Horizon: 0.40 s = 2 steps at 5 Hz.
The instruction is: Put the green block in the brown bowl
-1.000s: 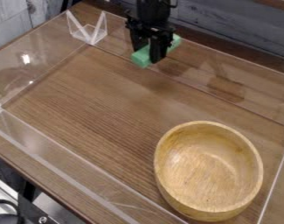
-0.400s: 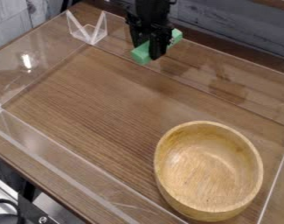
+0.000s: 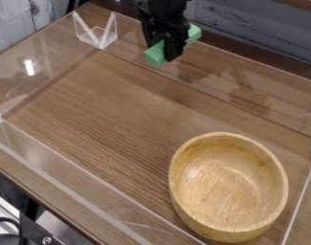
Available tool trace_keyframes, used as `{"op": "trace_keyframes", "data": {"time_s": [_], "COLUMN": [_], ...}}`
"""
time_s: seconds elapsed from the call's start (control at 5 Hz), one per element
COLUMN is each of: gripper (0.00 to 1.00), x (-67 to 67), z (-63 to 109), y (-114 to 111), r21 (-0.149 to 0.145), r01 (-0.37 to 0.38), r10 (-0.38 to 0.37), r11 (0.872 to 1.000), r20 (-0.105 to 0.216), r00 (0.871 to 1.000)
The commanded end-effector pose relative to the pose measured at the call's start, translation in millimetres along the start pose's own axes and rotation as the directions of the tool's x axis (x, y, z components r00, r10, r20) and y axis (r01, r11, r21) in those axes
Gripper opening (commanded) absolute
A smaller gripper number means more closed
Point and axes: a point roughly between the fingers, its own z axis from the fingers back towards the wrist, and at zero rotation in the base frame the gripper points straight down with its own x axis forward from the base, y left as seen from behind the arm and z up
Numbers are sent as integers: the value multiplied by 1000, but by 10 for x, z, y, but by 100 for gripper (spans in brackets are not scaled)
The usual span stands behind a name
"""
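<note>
The gripper (image 3: 169,50) hides part of the green block (image 3: 159,54); the arm is cut off at the top edge.

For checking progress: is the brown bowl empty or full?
Empty. The brown bowl shows bare wood inside; the green block is in the gripper.

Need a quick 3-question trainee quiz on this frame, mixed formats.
1. True or false: the small bright green rectangular block lies inside the large round light-brown wooden bowl.
2. The black gripper is: A) open, away from everything; B) shut on the green block; C) inside the bowl.
3. Fill in: the bowl sits on the wooden table near the picture's lower ____ corner.

Key: 1 false; 2 B; 3 right.
</note>
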Motion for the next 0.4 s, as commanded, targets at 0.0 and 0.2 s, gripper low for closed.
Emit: {"op": "trace_keyframes", "data": {"time_s": [0.0, 0.2], "gripper": [0, 0], "x": [79, -75], "z": [316, 457], "y": [43, -435], "r21": [51, 30], "r01": [6, 32], "r10": [-11, -34], "r11": [999, 999], "r20": [104, 102], "r00": [994, 994]}}
